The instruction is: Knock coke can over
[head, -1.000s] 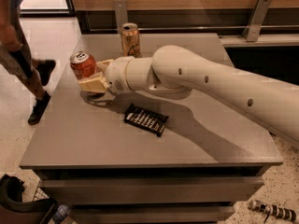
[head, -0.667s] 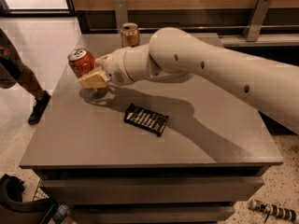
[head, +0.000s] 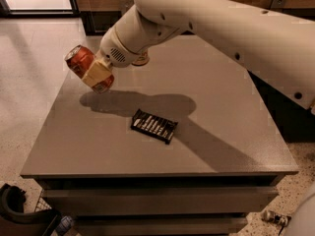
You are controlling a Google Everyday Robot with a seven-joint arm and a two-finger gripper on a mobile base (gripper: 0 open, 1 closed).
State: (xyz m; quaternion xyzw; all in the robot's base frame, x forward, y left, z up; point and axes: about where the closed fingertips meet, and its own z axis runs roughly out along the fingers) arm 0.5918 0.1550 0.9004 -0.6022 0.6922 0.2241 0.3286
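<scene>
The coke can (head: 78, 59), red with a silver top, is tilted with its top up and to the left. It hangs above the left part of the grey table (head: 221, 112), with its shadow on the tabletop beneath it. My gripper (head: 97, 74) is shut around the can's middle, and one tan finger pad (head: 96, 72) lies across its side. My white arm reaches in from the upper right.
A gold can (head: 141, 60) stands at the back of the table, mostly hidden behind my wrist. A black snack packet (head: 153, 126) lies flat in the middle of the table. The table's left edge is near the can.
The coke can stood upright on the table in my gripper; now it is raised off the table and tilted over to the left. The person at the left has gone from view.
</scene>
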